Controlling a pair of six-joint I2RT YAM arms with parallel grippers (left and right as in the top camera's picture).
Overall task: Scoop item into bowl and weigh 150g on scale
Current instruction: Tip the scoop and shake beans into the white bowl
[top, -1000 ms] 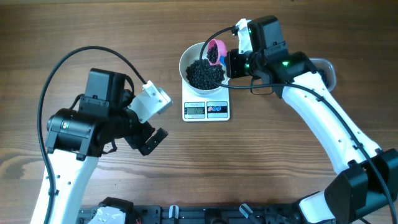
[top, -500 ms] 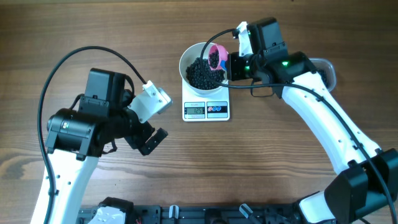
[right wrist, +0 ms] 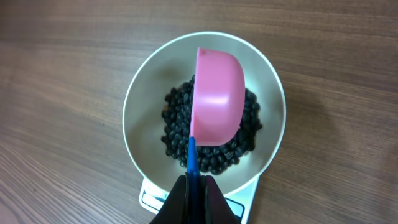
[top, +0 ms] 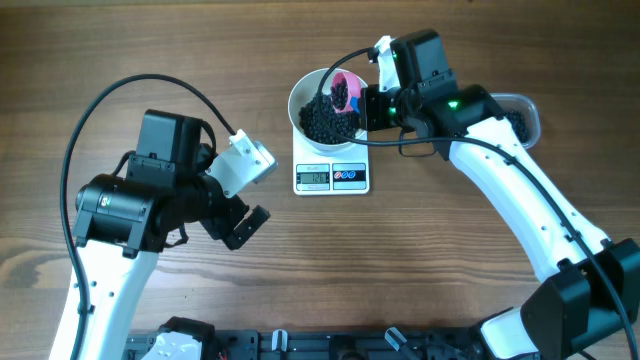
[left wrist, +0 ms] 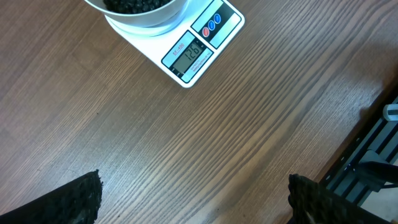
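**Right gripper (right wrist: 196,186) clamps scoop (right wrist: 217,99) over bowl (right wrist: 134,118)**

The right gripper's jaws are pinched tight on the scoop's blue handle. The pink cup is tipped over the white bowl, toward the bowl's 2 o'clock side in the overhead view. The black beans (right wrist: 177,140) lie heaped inside the bowl. The bowl sits on the scale (top: 332,177), whose display is at 6 o'clock. The left gripper (left wrist: 196,202) hangs with its jaws spread wide and empty above the table (left wrist: 249,124), at the scale's 8 o'clock.
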